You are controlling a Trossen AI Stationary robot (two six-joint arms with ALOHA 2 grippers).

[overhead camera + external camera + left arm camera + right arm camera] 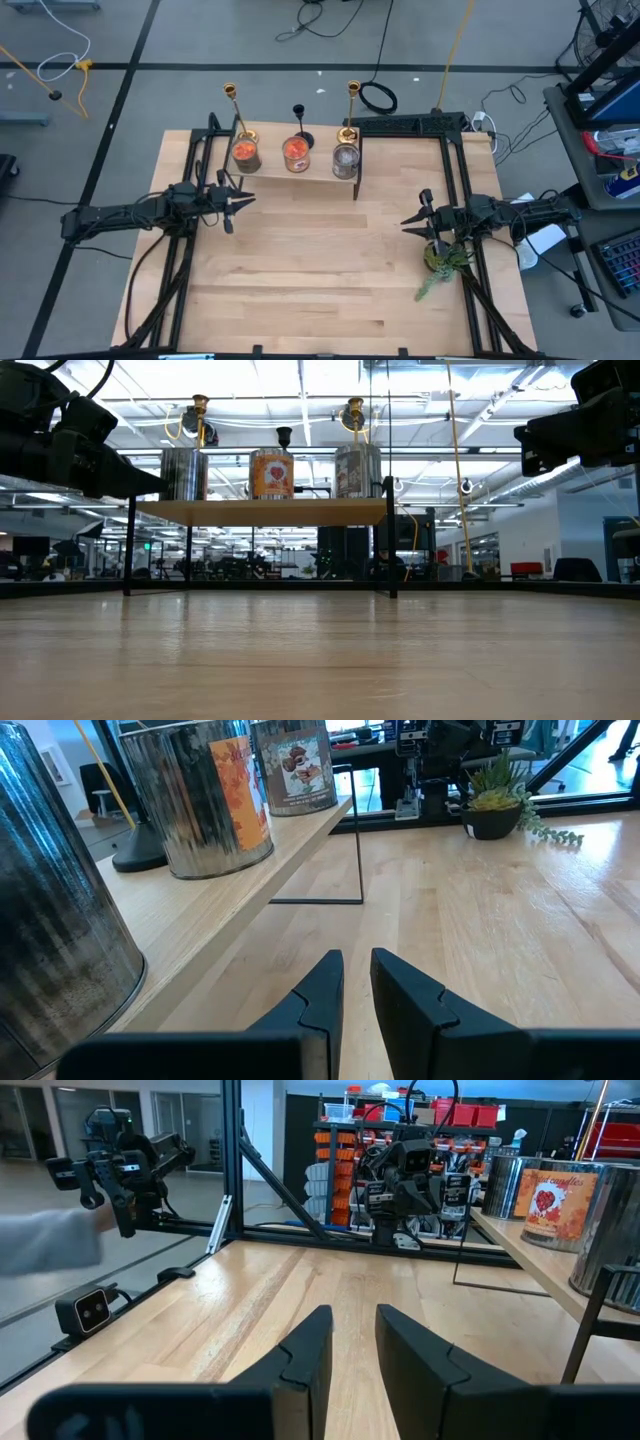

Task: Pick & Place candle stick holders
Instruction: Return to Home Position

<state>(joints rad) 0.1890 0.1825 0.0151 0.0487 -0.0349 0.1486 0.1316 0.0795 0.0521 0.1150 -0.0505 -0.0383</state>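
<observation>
I am carrying nothing. My left gripper [357,955] is hanging above the left side of the table [300,290], its jaws parted by a narrow gap and empty. My right gripper [353,1310] is hanging over the opposite side, equally slack and empty, just beside the small green plant [443,262].

I am reading this as the closing step, the arms going home rather than reaching for anything, and I am judging the placing itself as done. The next move is asking little of me: no grasp, only a clean lift and fold. My left arm needs to stay clear of the shelf [272,174], and my right arm clear of the plant.

The pale wooden boards between my arms are lying bare. Beyond them the low shelf is standing on thin black legs and carrying the left orange tin [246,155], the middle orange tin [296,153] and the silvery tin [345,160]. Along the shelf's back edge, one behind each tin, the left gold holder [238,118], the black holder [300,125] and the right gold holder [350,110] are standing upright.

Farther off, cables [378,97] are trailing over the grey floor [150,90], and ceiling lights [300,380] are glaring in a large open workroom.
</observation>
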